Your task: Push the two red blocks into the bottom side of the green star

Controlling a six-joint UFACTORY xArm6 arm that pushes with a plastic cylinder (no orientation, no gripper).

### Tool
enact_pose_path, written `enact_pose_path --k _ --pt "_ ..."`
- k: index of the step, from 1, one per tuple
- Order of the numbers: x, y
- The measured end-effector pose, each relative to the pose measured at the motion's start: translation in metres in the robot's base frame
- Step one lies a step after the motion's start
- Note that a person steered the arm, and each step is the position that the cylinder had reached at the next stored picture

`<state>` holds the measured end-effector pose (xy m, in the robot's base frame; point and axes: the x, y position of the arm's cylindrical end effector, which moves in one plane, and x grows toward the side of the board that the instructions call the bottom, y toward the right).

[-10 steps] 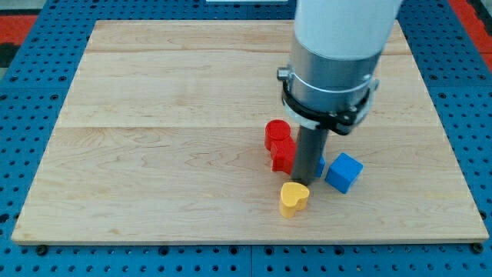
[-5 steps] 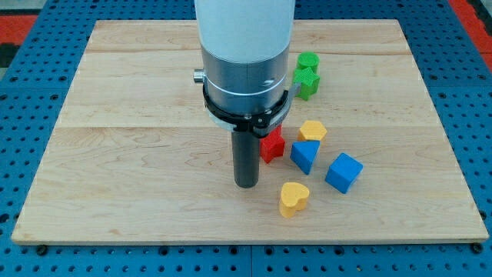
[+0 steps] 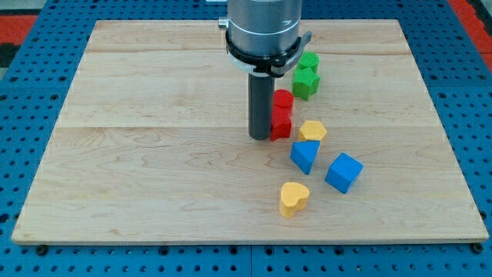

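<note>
Two red blocks stand touching, one behind the other: a round-topped red block (image 3: pixel 284 100) and a red block (image 3: pixel 281 123) below it whose shape I cannot make out. My tip (image 3: pixel 260 138) rests on the board against the left side of the lower red block. Above and to the right of the red pair sit a green star (image 3: pixel 305 83) and a second green block (image 3: pixel 308 62) behind it, touching. A small gap separates the upper red block from the green star.
A yellow block (image 3: pixel 312 130) lies right of the lower red block. A blue block (image 3: pixel 304 155) and a blue cube (image 3: pixel 343 171) lie below it. A yellow heart (image 3: pixel 293 198) sits near the board's bottom edge.
My tip moved left around the red blocks, then up the view. The two red blocks have shifted up and right, closer to the green star.
</note>
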<state>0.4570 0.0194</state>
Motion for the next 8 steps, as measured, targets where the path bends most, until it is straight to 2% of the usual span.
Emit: enact_pose_path --k 1,4,5,6,7,8 --pt "-0.006 0.021" --pt "-0.079 0.064" --pt "-0.085 0.071" --pt "-0.069 0.059" --pt "-0.016 0.07" --pt "-0.023 0.115"
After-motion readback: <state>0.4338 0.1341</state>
